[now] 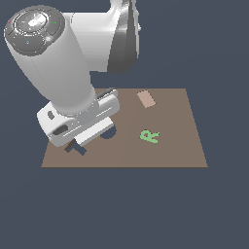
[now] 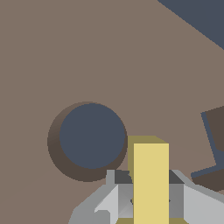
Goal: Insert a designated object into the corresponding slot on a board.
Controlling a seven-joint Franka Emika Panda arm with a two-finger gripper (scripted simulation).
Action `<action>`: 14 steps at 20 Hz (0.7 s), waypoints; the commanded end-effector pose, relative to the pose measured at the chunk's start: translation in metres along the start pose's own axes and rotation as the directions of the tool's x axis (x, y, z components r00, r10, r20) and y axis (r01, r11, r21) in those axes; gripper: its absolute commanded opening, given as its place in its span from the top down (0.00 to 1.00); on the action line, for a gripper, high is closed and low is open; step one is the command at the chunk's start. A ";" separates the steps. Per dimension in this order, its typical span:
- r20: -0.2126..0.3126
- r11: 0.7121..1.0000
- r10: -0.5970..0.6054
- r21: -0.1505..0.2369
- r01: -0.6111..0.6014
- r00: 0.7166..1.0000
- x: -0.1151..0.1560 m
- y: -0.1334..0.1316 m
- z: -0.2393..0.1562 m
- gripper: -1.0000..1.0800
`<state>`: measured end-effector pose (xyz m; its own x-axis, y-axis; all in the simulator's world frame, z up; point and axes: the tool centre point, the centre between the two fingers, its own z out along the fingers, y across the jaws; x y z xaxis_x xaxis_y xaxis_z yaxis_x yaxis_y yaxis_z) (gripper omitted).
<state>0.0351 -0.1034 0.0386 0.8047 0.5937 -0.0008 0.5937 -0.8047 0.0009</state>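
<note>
Panda arm [image 1: 63,63] fills the upper part of the exterior view's left, wrist low over the brown board [image 1: 165,151] near its corner on that side. Board carries a round hole [image 2: 92,138], a dark T-shaped slot [image 2: 214,144], a tan block [image 1: 146,99] and a green R [image 1: 150,136] (both well apart from the work). Gripper [image 2: 151,199] is clamped on the yellow T block [image 2: 151,183], held upright just beside the round hole, prob. so it can shift across to the slot nearby. Hidden: block's lower end and crossbar; slot is cut off at the wrist view's edge; in the exterior view the wrist covers gripper and block, slot mostly.
</note>
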 end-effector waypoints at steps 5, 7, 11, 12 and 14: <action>0.000 0.990 -0.142 0.000 0.142 0.990 0.005 0.033 -0.001 1.00; 0.000 0.985 -0.175 0.000 0.175 0.985 0.007 0.041 -0.001 1.00; 0.000 0.973 -0.229 0.000 0.229 0.973 0.011 0.053 -0.001 1.00; 0.000 0.971 -0.240 0.000 0.240 0.971 0.012 0.055 -0.001 1.00; 0.000 0.966 -0.258 0.000 0.258 0.966 0.014 0.059 -0.001 1.00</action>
<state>0.0784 -0.1411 0.0395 0.6373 0.7706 -0.0010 0.7706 -0.6373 0.0004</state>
